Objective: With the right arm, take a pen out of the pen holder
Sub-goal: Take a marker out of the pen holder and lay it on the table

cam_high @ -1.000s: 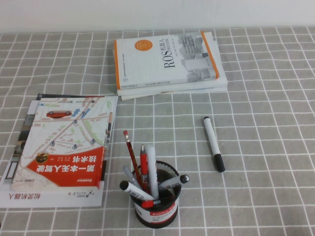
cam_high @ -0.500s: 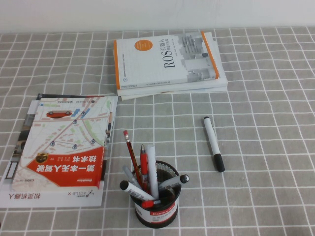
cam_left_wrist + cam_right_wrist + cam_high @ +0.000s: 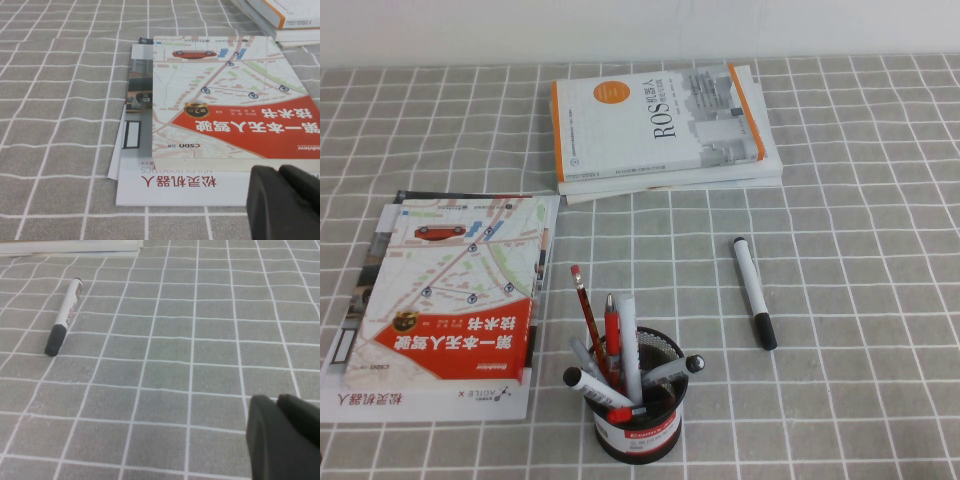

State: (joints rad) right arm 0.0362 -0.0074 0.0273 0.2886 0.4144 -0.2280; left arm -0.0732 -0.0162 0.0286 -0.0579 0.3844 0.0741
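Marker [image 3: 754, 292] lies flat on the counter [image 3: 880, 400], apart from the mesh pen holder [image 3: 638, 432], which stands upright at the near edge, packed with pens [image 3: 616, 340]. Right gripper [image 3: 278, 401] is closed and empty, low over bare checked cloth, with the marker off to one side. Left gripper [image 3: 280, 171], fingers together too, hangs at the near edge of the red book [image 3: 235, 125].
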